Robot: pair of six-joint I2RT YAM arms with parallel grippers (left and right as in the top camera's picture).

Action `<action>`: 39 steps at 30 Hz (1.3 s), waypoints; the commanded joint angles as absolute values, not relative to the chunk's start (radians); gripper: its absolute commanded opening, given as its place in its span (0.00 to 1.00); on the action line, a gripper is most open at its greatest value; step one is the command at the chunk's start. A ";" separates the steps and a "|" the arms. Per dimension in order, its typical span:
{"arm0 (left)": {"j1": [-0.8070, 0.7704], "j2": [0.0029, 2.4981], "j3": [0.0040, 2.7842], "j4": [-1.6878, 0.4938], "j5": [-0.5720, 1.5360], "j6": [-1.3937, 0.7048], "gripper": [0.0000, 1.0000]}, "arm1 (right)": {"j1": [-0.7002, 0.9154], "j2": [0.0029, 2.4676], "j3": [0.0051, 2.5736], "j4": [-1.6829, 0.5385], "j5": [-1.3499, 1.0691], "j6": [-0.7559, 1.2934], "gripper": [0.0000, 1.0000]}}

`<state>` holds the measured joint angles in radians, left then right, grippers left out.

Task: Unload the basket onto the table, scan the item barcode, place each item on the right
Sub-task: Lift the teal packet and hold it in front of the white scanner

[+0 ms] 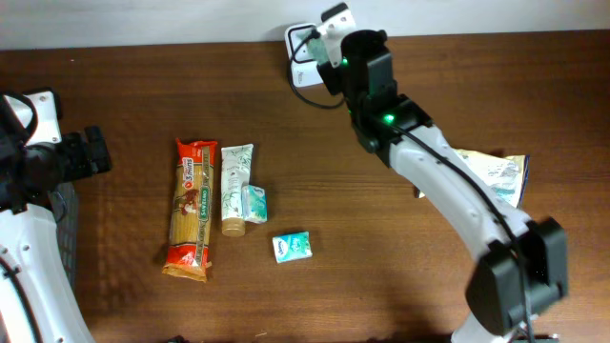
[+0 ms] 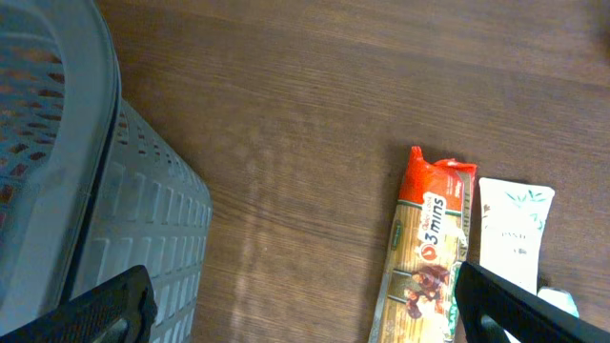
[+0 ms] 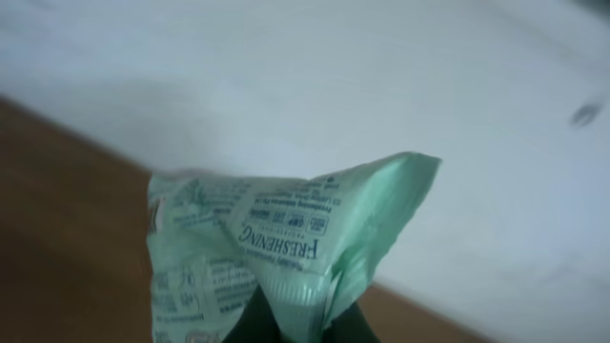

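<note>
The right claw (image 3: 297, 322) is pressed together, pinching a mint-green sachet (image 3: 276, 238) by its lower fold. The sachet stands up from the fingertips, crumpled, with "FRESHENING" printed upside down on the face toward the wrist camera. Just beyond the claw, at the back edge of the table (image 1: 362, 276), sits a white device with a dark-rimmed window (image 1: 301, 46), probably the scanner. Far to the claw's left, the left claw (image 2: 305, 319) hangs spread wide and empty beside a grey basket (image 2: 57, 143), with a spaghetti pack (image 2: 429, 267) lying near it.

The hold is on a thin fold, so the sachet may twist or slip. Creases, or the wrong face turned to the scanner, could block a read. Only the right wrist view shows the pinch and the print. The overhead view shows only part of the sachet, yet it alone shows the device.
</note>
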<state>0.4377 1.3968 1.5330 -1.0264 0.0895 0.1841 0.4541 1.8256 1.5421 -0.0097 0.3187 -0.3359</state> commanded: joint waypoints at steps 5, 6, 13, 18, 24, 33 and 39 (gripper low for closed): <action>0.436 1.392 1.533 -1.026 0.089 0.200 0.99 | 0.465 2.026 1.564 0.276 0.410 -0.834 0.04; 0.436 1.392 1.533 -1.026 0.089 0.200 0.99 | 0.464 2.044 1.565 0.302 0.405 -0.835 0.04; 0.436 1.392 1.533 -1.026 0.089 0.200 0.99 | 0.465 2.171 1.565 0.499 0.396 -1.132 0.04; 0.436 1.392 1.533 -1.026 0.089 0.200 0.99 | 0.468 2.202 1.563 0.533 0.428 -1.182 0.04; 0.436 1.392 1.533 -1.026 0.089 0.200 0.99 | 0.493 2.202 1.563 0.531 0.645 -1.182 0.04; 0.436 1.392 1.533 -1.026 0.089 0.200 0.99 | 0.499 2.202 1.563 0.540 0.586 -1.183 0.04; 0.436 1.392 1.533 -1.026 0.089 0.200 0.99 | 0.466 2.204 1.563 0.587 0.311 -1.232 0.04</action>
<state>0.4377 1.3968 1.5330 -1.0275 0.0891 0.1837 0.4870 2.2063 1.5467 0.5350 0.4927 -1.2060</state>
